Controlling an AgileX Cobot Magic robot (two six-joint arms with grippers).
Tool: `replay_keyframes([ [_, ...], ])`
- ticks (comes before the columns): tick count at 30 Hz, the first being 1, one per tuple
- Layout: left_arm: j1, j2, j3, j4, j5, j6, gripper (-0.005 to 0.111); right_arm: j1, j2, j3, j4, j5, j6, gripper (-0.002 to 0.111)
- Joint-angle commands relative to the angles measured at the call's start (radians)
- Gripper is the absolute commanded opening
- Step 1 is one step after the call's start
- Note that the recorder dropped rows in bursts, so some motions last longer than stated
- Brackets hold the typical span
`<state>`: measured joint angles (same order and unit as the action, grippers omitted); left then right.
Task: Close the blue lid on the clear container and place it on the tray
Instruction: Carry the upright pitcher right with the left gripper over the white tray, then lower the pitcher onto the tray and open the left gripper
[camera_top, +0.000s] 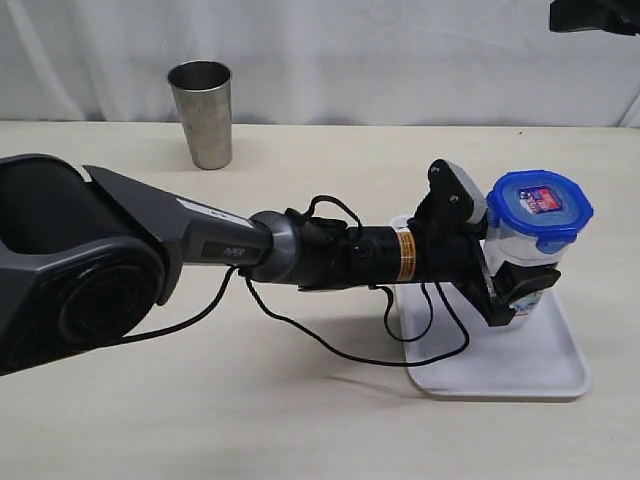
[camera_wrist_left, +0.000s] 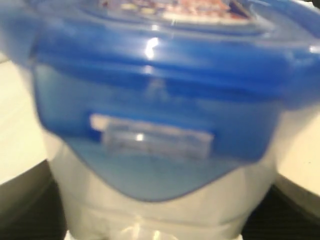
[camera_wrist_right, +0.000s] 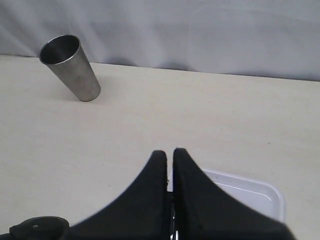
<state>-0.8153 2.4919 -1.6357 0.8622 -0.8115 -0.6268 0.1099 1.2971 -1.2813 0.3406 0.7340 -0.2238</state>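
Steel cup (camera_top: 200, 112) well apart, left pincer (camera_top: 512, 280) pinching clear container (camera_top: 537, 258) on tray (camera_top: 520, 370), right pincer (camera_wrist_right: 169, 154) pressed together.

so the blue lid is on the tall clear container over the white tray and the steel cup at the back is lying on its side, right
Not quite: the grey steel cup stands upright, open end up, as the exterior view shows. The rest holds: the round blue plastic lid is on the tall clear plastic container, over the flat white rectangular tray.
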Motion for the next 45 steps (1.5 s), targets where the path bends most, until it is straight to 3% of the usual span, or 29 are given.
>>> replay_keyframes([
  [1, 0.001, 0.011, -0.025, -0.037, 0.018, -0.008, 0.000, -0.005, -0.009, -0.008, 0.000, -0.003, 0.000, 0.005],
  [24, 0.001, 0.011, -0.025, -0.009, 0.074, -0.035, 0.000, -0.003, -0.009, -0.008, 0.010, 0.017, -0.053, 0.005],
  [27, 0.001, 0.011, -0.025, -0.009, 0.077, -0.035, 0.009, -0.003, -0.009, -0.008, 0.013, 0.047, -0.053, 0.005],
  [30, 0.001, 0.011, -0.025, -0.009, 0.099, -0.035, 0.028, -0.003, -0.009, -0.008, 0.013, 0.069, -0.053, 0.005],
  [34, 0.001, 0.011, -0.023, -0.004, 0.154, -0.035, 0.062, -0.003, -0.009, -0.008, 0.013, 0.086, -0.053, 0.005],
  [36, 0.001, 0.011, -0.023, 0.013, 0.159, -0.036, 0.071, -0.003, -0.009, -0.008, 0.013, 0.091, -0.053, 0.005],
  [45, 0.003, -0.007, -0.023, 0.212, 0.259, -0.083, 0.073, -0.003, -0.009, -0.008, 0.013, 0.110, -0.053, 0.005],
])
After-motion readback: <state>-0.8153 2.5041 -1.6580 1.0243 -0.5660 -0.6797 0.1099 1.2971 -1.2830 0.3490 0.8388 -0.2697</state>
